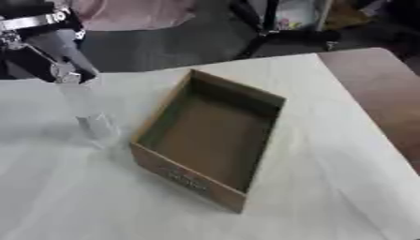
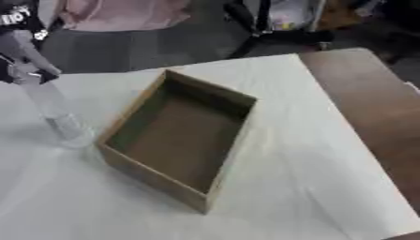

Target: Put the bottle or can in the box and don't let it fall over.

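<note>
Gripping top of clear bottle [image 1: 88, 112], left hand [image 1: 51, 49] curls around its neck near table's [image 1: 328, 187] far-left edge. Bottle stands upright below hand, base on table, just left of open box [image 1: 209, 136]. Box empty.

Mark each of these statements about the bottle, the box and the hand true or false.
1. The cardboard box is empty. True.
2. The clear bottle stands inside the box. False: it is on the white table cover, on the box's left.
3. The left hand is at the bottle's top. True.
4. The bottle lies flat on its side. False: it is roughly upright, leaning a little.
5. The right hand holds the box. False: no right hand shows.
</note>
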`<state>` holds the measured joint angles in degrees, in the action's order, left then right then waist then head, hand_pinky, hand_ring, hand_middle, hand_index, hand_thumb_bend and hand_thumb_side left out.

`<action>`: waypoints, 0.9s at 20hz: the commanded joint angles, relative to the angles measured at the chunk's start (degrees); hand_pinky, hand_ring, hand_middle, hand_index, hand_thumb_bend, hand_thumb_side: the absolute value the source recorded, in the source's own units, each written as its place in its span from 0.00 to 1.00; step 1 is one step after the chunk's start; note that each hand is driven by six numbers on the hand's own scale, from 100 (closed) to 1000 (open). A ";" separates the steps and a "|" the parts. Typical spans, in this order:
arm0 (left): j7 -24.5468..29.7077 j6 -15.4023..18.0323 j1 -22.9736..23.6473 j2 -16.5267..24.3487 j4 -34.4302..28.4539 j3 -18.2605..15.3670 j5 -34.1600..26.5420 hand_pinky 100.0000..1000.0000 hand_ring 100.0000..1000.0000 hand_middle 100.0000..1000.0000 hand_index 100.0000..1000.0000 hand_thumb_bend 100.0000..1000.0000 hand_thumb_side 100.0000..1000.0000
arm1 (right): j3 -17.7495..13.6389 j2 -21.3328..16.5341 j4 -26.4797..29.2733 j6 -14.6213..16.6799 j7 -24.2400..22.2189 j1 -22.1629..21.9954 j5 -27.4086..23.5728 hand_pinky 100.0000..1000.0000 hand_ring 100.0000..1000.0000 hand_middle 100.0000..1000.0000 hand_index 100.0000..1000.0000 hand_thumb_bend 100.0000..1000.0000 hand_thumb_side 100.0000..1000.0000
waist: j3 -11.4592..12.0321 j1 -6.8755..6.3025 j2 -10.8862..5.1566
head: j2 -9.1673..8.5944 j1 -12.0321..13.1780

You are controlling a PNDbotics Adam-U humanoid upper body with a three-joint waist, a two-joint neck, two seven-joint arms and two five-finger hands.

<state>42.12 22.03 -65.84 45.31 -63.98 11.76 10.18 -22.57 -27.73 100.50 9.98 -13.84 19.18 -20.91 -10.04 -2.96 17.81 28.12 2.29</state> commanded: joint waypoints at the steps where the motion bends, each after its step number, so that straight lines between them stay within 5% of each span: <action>1: 9.85 7.85 -0.92 2.10 -1.18 -0.70 -1.89 0.00 0.00 0.00 0.08 0.15 0.00 | -0.56 -1.44 0.97 -0.26 0.17 0.58 -0.09 0.79 1.00 0.75 0.90 0.00 0.40 | 0.15 0.21 -2.28 | 0.18 -0.26; 18: 9.30 2.55 -4.13 2.41 -4.92 -1.88 -8.46 0.00 0.00 0.00 0.08 0.21 0.00 | -0.03 -2.34 2.12 -1.30 1.15 0.50 -0.27 0.79 1.00 0.75 0.89 0.00 0.38 | 0.93 -0.50 -5.93 | 3.18 -0.71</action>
<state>45.34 18.81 -68.40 45.62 -67.68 10.95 2.49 -22.51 -28.00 101.34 8.81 -12.80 19.15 -20.93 -9.11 -3.71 13.11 31.15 1.82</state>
